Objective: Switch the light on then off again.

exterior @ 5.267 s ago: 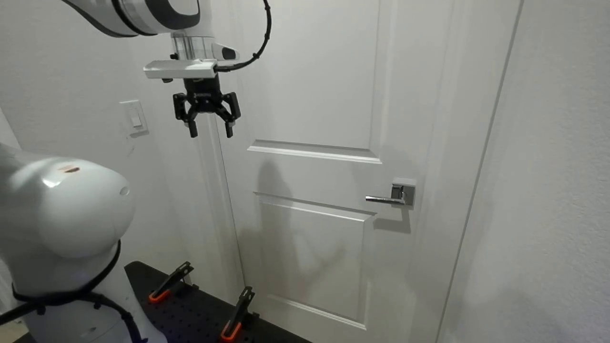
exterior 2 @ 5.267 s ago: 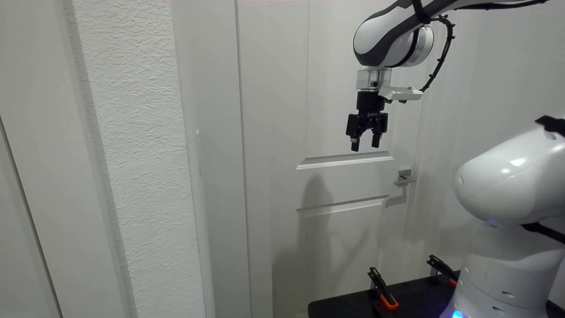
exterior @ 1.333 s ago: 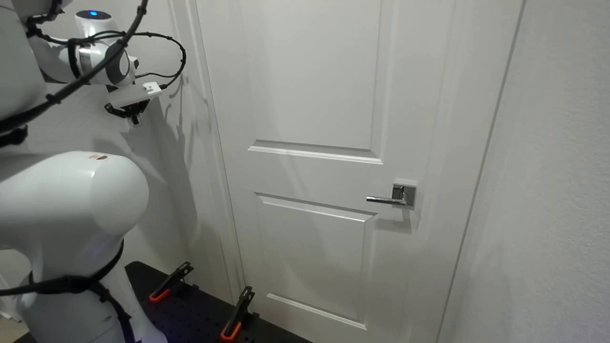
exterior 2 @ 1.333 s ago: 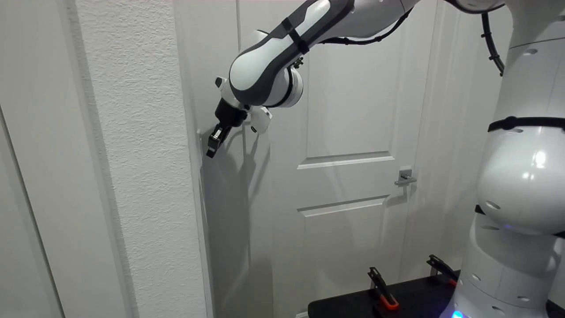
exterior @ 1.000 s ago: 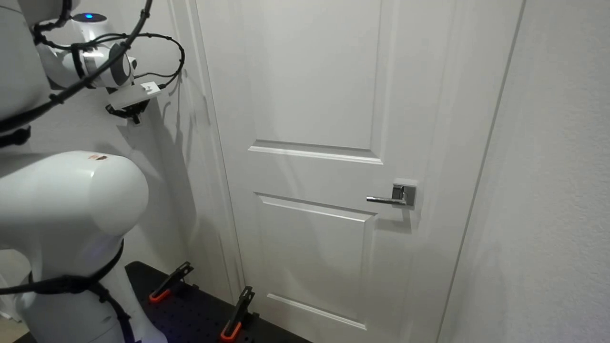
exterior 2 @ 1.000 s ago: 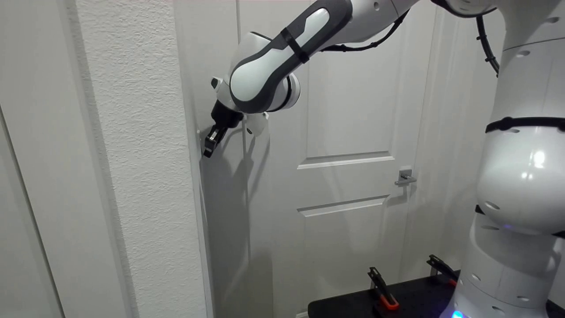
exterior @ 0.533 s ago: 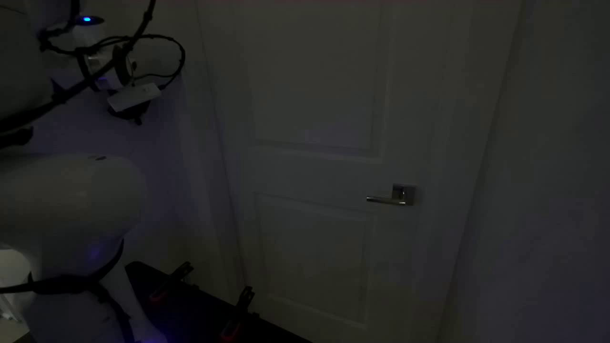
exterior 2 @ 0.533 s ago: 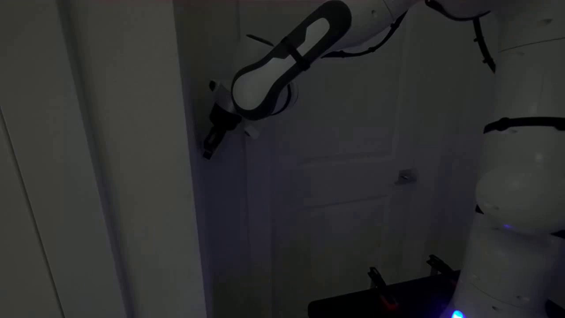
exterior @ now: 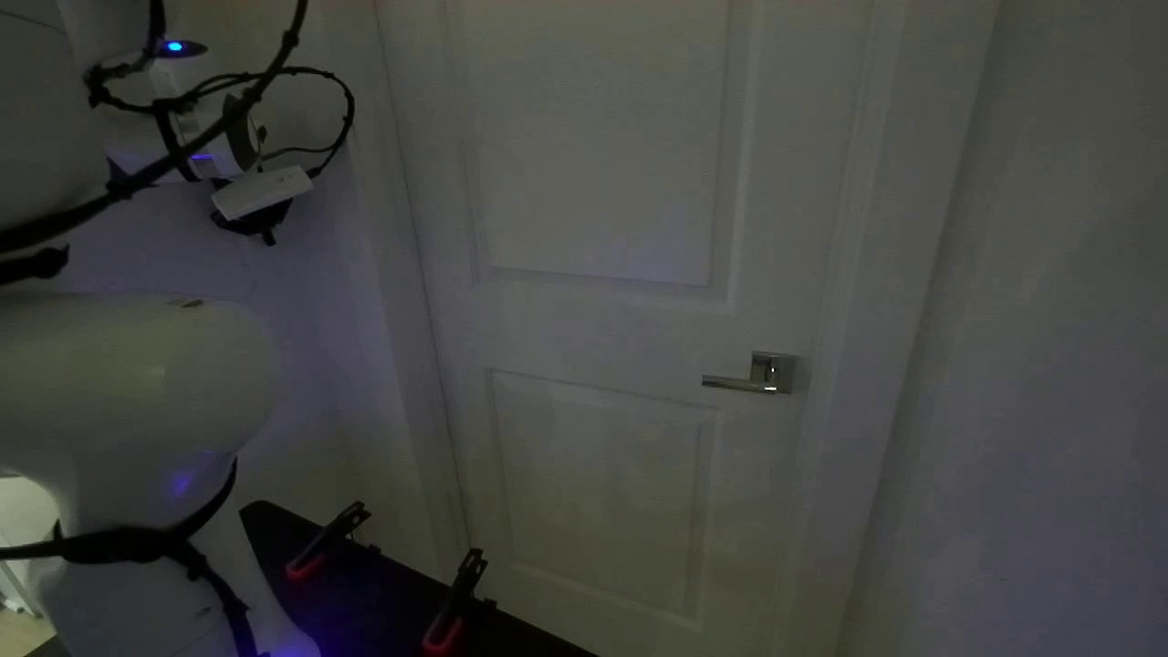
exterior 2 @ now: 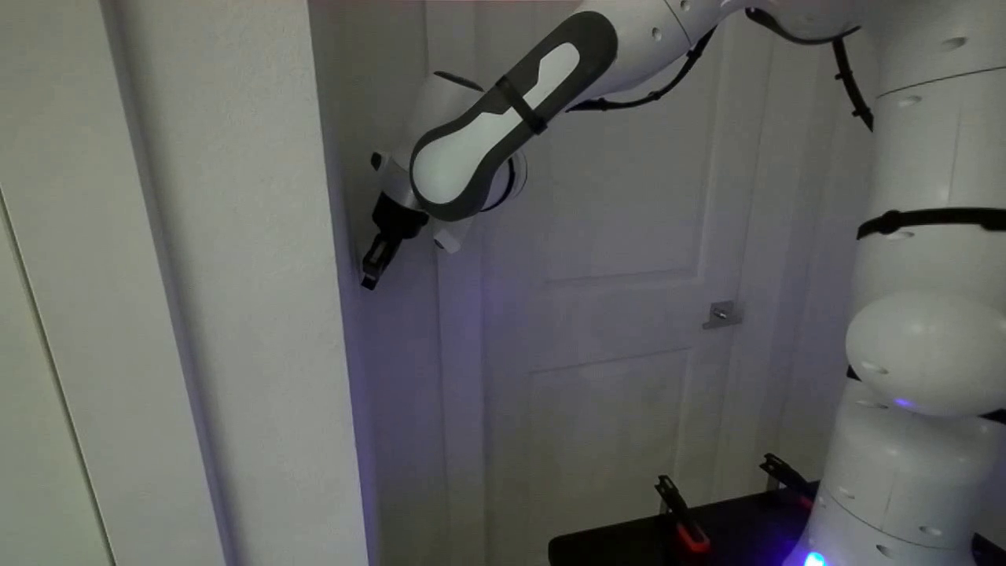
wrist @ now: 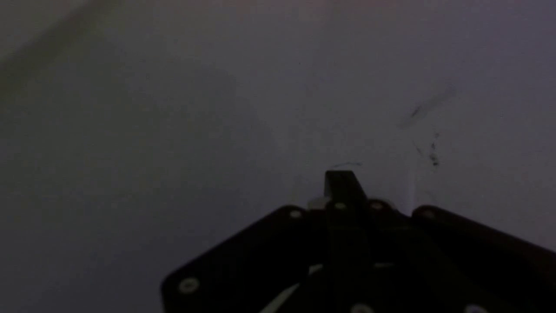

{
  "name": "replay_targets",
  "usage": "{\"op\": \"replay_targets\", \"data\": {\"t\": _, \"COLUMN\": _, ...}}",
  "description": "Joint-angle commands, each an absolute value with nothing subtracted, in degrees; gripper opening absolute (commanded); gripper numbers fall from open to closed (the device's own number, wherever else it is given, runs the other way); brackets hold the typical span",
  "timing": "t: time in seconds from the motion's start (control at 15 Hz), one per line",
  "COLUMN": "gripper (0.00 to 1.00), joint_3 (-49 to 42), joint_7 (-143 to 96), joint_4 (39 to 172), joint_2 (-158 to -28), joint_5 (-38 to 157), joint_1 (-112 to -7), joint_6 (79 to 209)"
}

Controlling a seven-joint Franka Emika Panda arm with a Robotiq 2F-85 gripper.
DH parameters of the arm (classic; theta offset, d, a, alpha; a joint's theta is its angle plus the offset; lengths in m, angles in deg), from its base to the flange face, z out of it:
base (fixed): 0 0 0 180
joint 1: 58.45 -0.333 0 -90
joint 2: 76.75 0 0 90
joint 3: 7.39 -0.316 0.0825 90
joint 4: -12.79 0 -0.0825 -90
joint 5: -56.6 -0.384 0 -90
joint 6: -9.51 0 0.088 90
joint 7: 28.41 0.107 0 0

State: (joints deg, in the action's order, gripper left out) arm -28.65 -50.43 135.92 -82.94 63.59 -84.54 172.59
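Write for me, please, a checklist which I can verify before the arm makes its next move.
1. Tool shut: ok, no gap shows in the wrist view.
2. Switch in sight: not ok, it cannot be made out in any view.
3. Tool touching switch: cannot tell, for the same reason.
4. Light off: cannot tell; all views are dim, so perhaps, but the light itself is out of view.
5. Door shut: ok.
6. Tool clear of handle and clamps: ok, well away from both.

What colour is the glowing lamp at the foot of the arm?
Bright blue; the lamp shows best in an exterior view.
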Motion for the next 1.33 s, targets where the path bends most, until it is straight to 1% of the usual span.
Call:
{"op": "replay_targets", "data": {"t": 0.0, "gripper": 0.00, "joint_3": -28.96, "joint_7": -52.30, "joint_4": 134.68, "joint_2": -82.85, "joint_5": 62.39, "joint_1": -83.90, "joint_6": 167.51}}
{"op": "replay_targets", "data": {"t": 0.2, "gripper": 0.00, "joint_3": -30.09, "joint_7": -52.69, "joint_4": 135.84, "joint_2": -80.15, "joint_5": 61.77, "joint_1": -81.78, "joint_6": 160.81}}
{"op": "replay_targets", "data": {"t": 0.8, "gripper": 0.00, "joint_3": -28.78, "joint_7": -56.84, "joint_4": 135.21, "joint_2": -74.52, "joint_5": 59.08, "joint_1": -80.33, "joint_6": 141.41}}
{"op": "replay_targets", "data": {"t": 0.87, "gripper": 0.26, "joint_3": -28.66, "joint_7": -57.02, "joint_4": 135.07, "joint_2": -74.20, "joint_5": 59.01, "joint_1": -80.32, "joint_6": 140.04}}
{"op": "replay_targets", "data": {"t": 0.93, "gripper": 0.27, "joint_3": -28.54, "joint_7": -56.97, "joint_4": 135.01, "joint_2": -73.91, "joint_5": 59.05, "joint_1": -80.37, "joint_6": 139.14}}
{"op": "replay_targets", "data": {"t": 1.07, "gripper": 0.41, "joint_3": -28.39, "joint_7": -56.95, "joint_4": 134.84, "joint_2": -73.51, "joint_5": 59.18, "joint_1": -80.44, "joint_6": 137.54}}
{"op": "replay_targets", "data": {"t": 1.27, "gripper": 0.65, "joint_3": -28.33, "joint_7": -56.97, "joint_4": 134.68, "joint_2": -73.16, "joint_5": 59.24, "joint_1": -80.49, "joint_6": 136.00}}
